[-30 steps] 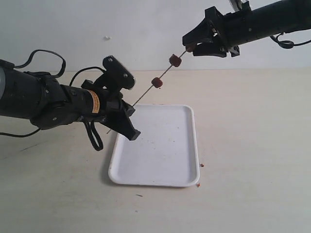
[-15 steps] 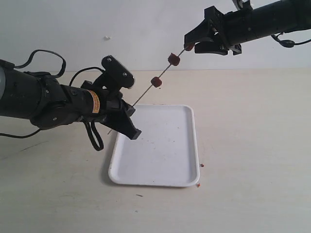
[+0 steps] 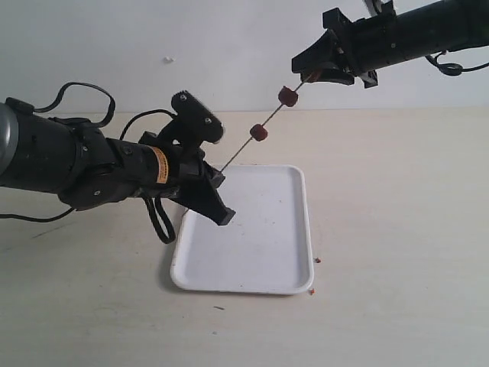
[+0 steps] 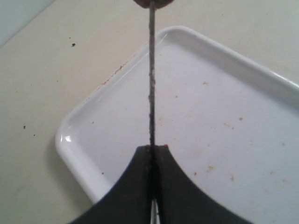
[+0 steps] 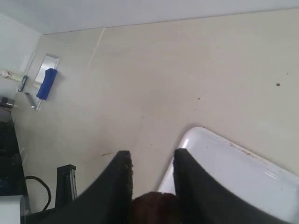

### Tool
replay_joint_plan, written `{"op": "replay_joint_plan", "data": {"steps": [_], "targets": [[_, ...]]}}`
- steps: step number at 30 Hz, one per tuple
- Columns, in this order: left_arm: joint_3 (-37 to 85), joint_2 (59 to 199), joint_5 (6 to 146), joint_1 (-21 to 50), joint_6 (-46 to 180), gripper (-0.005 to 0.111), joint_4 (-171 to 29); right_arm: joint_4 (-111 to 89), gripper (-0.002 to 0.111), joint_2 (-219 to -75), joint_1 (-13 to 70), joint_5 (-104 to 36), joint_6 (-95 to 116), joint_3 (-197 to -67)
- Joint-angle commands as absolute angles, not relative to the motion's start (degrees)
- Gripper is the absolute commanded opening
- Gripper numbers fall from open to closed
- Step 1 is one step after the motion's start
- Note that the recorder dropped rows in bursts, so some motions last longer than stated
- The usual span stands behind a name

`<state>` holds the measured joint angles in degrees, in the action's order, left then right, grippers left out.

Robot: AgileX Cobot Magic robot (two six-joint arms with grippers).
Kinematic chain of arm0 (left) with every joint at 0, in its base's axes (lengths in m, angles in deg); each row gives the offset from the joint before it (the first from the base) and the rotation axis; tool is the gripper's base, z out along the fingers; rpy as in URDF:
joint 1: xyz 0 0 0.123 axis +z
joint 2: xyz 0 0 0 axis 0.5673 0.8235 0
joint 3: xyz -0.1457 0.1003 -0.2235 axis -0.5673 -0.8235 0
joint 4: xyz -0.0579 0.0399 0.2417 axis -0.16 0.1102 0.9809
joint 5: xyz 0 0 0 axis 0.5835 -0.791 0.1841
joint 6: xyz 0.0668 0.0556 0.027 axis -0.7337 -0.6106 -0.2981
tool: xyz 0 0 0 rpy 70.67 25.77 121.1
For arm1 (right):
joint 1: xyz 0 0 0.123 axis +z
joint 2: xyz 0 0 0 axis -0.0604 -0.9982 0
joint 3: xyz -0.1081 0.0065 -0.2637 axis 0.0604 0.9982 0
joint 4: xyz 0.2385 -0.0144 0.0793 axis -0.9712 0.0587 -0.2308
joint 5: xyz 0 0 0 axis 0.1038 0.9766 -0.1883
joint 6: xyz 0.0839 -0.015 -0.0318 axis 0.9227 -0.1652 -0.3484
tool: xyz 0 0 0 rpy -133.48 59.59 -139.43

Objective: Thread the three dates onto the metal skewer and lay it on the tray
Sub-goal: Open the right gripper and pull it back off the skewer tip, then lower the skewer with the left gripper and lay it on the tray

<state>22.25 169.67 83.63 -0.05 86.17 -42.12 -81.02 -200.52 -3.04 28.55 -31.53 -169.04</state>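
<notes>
The thin metal skewer (image 3: pixel 243 148) slants up from my left gripper (image 3: pixel 217 175), which is shut on its lower end above the white tray (image 3: pixel 252 252). Two dates (image 3: pixel 259 132) (image 3: pixel 287 95) sit threaded on it. Its upper end reaches my right gripper (image 3: pixel 311 74), high at the back right. In the right wrist view the right gripper (image 5: pixel 152 157) pinches a third dark date (image 5: pixel 156 208), with the tray (image 5: pixel 243 177) below. The left wrist view shows the left gripper (image 4: pixel 152 148) closed on the skewer (image 4: pixel 151 84) over the crumb-speckled tray (image 4: pixel 224 116).
Small reddish crumbs (image 3: pixel 317 260) lie on the beige table by the tray's near right corner. A pale wall rises behind the table. A blue-handled tool (image 5: pixel 46 83) lies far off in the right wrist view.
My left arm has shifted right with the skewer, carrying the two threaded dates toward the right gripper. The right gripper has stayed almost in place.
</notes>
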Motion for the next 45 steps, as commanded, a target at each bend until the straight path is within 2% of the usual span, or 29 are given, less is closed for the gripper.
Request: {"op": "replay_joint_plan", "data": {"steps": [1, 15, 17, 19, 22, 29, 32, 35, 39, 45], "targets": [[22.7, 169.4, 84.8, -0.2, 86.9, 0.0, -46.1, -81.1, 0.03, -200.2, -2.6, 30.8, -32.0, -169.3], [24.0, 169.4, 84.6, -0.2, 89.0, 0.0, -46.7, -82.1, 0.03, -200.2, 0.2, 30.5, -32.1, -169.3], [24.0, 169.4, 84.4, -0.2, 89.0, 0.0, -46.7, -82.9, 0.034, -200.2, 0.2, 30.5, -32.1, -169.3], [24.0, 169.4, 84.0, -0.2, 89.2, 0.0, -46.7, -83.4, 0.047, -200.2, 0.2, 30.5, -32.1, -169.3], [24.0, 169.4, 83.2, -0.2, 89.8, 0.0, -46.7, -83.4, 0.058, -200.2, 0.0, 30.5, -32.1, -169.3], [24.0, 169.4, 77.2, -0.2, 92.8, 0.0, -46.7, -83.4, 0.062, -199.9, -1.5, 30.2, -32.0, -169.3], [24.0, 169.4, 70.3, -1.1, 95.3, 0.0, -46.9, -81.3, 0.069, -199.2, -3.6, 30.3, -31.5, -169.3], [24.0, 169.4, 67.7, -2.9, 96.2, 0.0, -48.5, -75.8, 0.069, -198.5, -4.3, 30.3, -29.1, -169.3], [24.0, 169.4, 58.7, -6.6, 97.1, 0.0, -62.8, -67.6, 0.062, -195.9, -4.3, 28.8, -25.4, -169.3], [24.0, 169.4, 50.8, -9.5, 97.0, 0.0, -75.7, -66.5, 0.061, -191.6, -4.2, 30.0, -24.2, -169.3]]}}
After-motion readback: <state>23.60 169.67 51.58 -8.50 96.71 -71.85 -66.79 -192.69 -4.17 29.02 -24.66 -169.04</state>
